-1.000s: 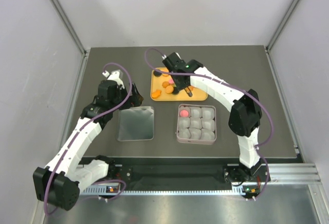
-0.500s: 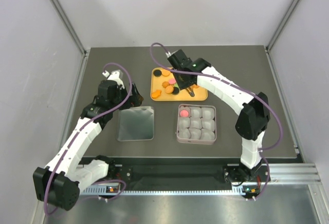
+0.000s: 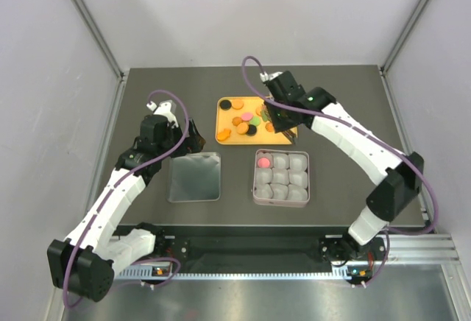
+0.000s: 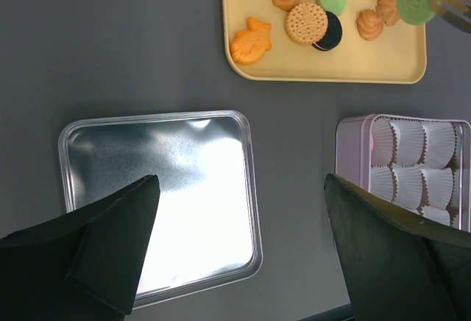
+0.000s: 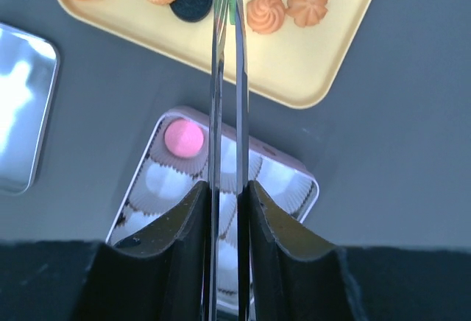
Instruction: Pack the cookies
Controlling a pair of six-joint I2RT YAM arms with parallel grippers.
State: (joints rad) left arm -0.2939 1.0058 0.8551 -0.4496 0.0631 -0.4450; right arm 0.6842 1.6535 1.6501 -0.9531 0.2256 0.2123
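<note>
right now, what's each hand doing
Left hand: open, holding nothing.
Right hand: closed on thin metal tongs, which pinch a round green cookie.

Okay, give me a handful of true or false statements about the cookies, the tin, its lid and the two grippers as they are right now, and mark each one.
1. One pink cookie sits in a cup of the tin. True.
2. The lid is on the tin. False: it lies on the table to the left of the tin, apart from it.
3. The right gripper is shut on metal tongs. True.
4. The left gripper clamps the lid. False: its jaws are open above the lid.
5. The yellow tray is empty. False: several cookies lie on it.
</note>
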